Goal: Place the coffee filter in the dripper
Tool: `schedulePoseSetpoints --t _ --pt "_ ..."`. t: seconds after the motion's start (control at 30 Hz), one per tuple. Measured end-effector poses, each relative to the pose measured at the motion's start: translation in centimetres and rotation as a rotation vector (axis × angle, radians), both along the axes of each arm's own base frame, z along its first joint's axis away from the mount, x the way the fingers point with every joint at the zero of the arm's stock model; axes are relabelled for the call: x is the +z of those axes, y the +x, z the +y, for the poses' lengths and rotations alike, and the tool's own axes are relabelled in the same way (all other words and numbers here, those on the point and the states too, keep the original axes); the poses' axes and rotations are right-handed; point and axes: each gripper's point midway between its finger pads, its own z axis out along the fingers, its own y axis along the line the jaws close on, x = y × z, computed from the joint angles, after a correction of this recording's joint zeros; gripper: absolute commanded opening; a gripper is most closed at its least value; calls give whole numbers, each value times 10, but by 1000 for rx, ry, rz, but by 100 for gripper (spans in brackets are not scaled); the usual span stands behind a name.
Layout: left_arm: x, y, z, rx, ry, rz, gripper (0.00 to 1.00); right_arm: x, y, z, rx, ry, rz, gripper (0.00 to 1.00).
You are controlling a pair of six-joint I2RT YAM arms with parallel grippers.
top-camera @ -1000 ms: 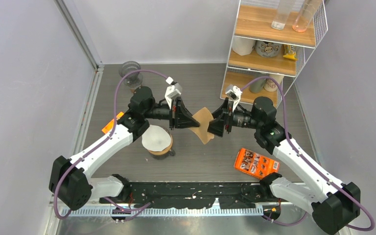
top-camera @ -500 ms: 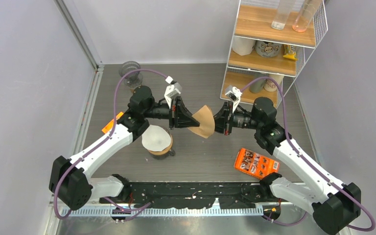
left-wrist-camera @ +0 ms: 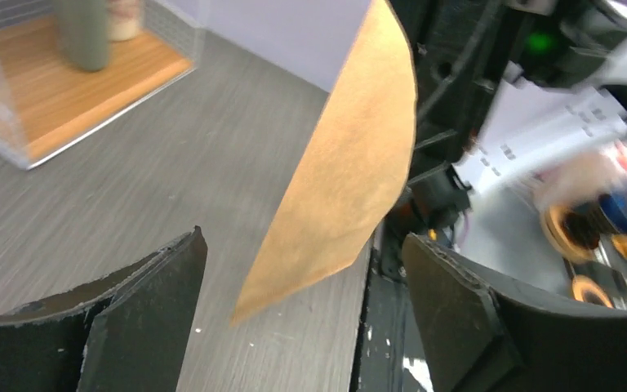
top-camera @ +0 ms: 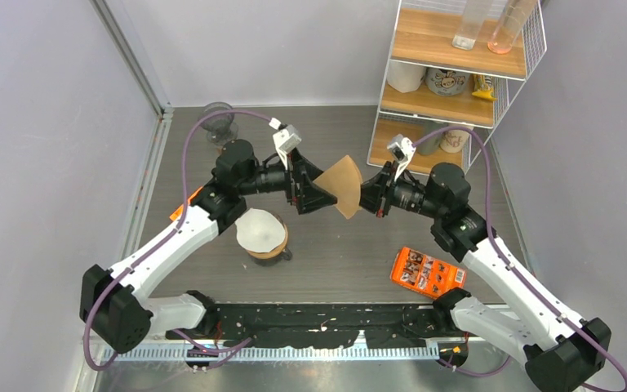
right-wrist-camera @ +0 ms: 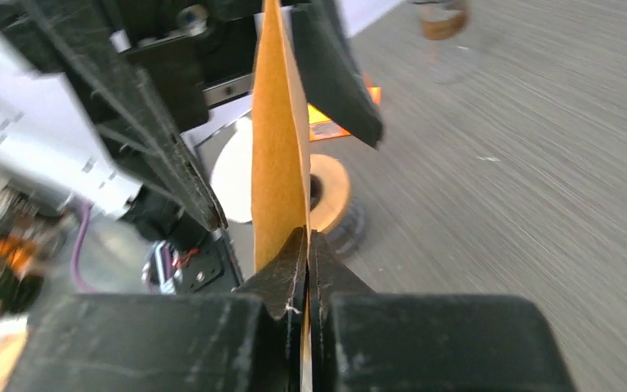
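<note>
**Coffee filter** [top-camera: 345, 183]: brown paper, folded flat. I have it up in the air over the middle of the counter [top-camera: 335, 257], touching nothing below. It stands edge-on between my two arms, so either one can reach it.

**Right hand** [top-camera: 365, 197]: closed tight on the middle of the filter's curved edge, the two fingers [right-wrist-camera: 294, 269] pinching the paper with no gap showing. It carries the whole sheet. I judge that an edge grip leaves the rest of the paper free for the other arm.

**Left hand** [top-camera: 320, 193]: spread wide and holding nothing, with one finger on each side of the filter's free edge. I cannot see any contact with the paper. I read this as lining up to take the sheet or to pull the fold open.

**Dripper** [top-camera: 261, 233]: white cone on a wooden collar, standing on the counter to the left of the filter and nearer to me, just beside my left forearm. Its mouth faces up. The filter is not in it yet.

**Orange packet** [top-camera: 427, 271]: flat on the counter, near right, well apart from the work.

**Shelf** [top-camera: 457, 77]: far right, out of the path.

**Risk, as I judge it:** thin paper held by its curved edge may flop or slip when the left hand closes.
</note>
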Motion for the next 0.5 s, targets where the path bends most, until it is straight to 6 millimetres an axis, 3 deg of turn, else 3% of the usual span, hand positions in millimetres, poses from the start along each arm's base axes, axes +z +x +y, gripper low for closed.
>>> schedulePoseSetpoints --t 0.17,0.23,0.37,0.5 --pt "-10 40 10 325 102 4 99 -8 34 -20 -261 -64 118 5" --pt "-11 46 12 393 139 -6 100 -13 49 -29 -366 -97 160 5" --pt "-2 46 8 415 146 -12 100 -38 69 -45 -521 -183 251 5" --pt "7 51 -5 399 120 36 99 -62 69 -50 -570 -269 296 5"
